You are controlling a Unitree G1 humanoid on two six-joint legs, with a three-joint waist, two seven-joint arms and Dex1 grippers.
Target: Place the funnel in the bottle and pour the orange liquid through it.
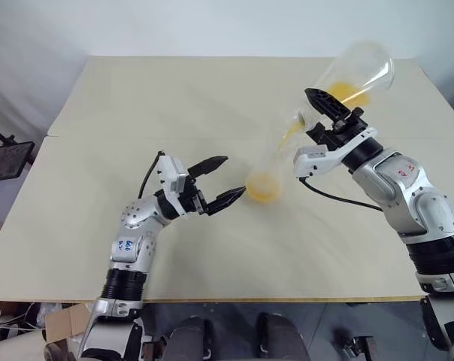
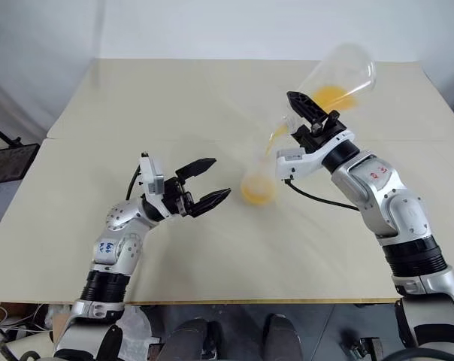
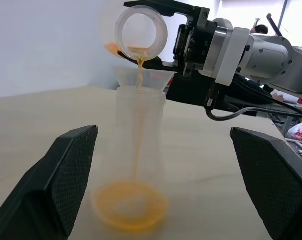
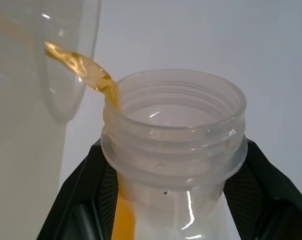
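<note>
The bottle [image 1: 263,174] stands upright at mid-table, see-through, with a pool of orange liquid [image 3: 131,205] in its wide base. The small clear funnel [image 3: 141,77] sits in its neck. Above and to the right, my right gripper [image 1: 311,109] is shut on the threaded neck of a large clear tapered flask [image 1: 358,71], tilted mouth-down. A thin orange stream [image 3: 139,67] runs from the flask's mouth into the funnel, and more orange liquid [image 1: 346,94] lies inside the flask. My left gripper [image 1: 234,175] is open just left of the bottle's base, its fingers apart from the bottle.
The beige table [image 1: 137,98] has a seam running across it behind the bottle. A black stand [image 1: 5,162] sits off the table's left edge. A black cable [image 1: 340,195] hangs from my right wrist above the tabletop.
</note>
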